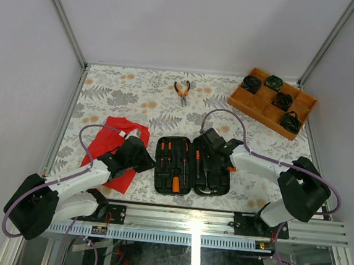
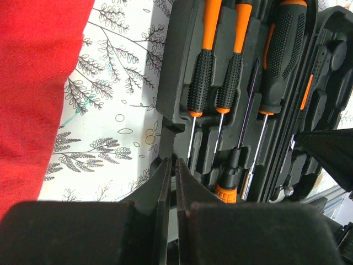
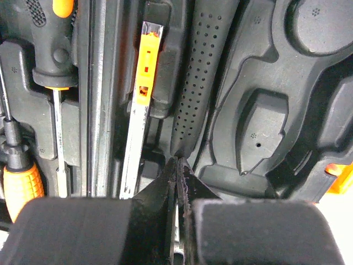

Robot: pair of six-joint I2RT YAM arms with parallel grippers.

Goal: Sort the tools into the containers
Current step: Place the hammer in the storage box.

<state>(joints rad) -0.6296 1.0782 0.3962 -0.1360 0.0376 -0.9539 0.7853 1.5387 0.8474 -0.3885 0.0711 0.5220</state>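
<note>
Tool case (image 1: pixel 192 171) lies open and flat, mid-desk (image 1: pixel 143 92), toward near edge. Screwdrivers (image 2: pixel 201 72) sit in slots of its L half. Black dotted handle (image 3: pixel 199 77) lies in a slot of the R half, w/ a slim orange-and-steel tool (image 3: pixel 144 83) beside it. Pliers (image 1: pixel 181 91) lie loose on desk, well apart from case, toward far side. L fingers (image 2: pixel 160 190) pressed together, nothing betw. them, low at case's L edge; red cloth (image 1: pixel 110 140) to their L. R fingers (image 3: pixel 165 190) pressed together too, empty, tips at end of dotted handle; can't tell if touching. Orange tray (image 1: pixel 271 102) w/ black round items sits at far R corner.
</note>
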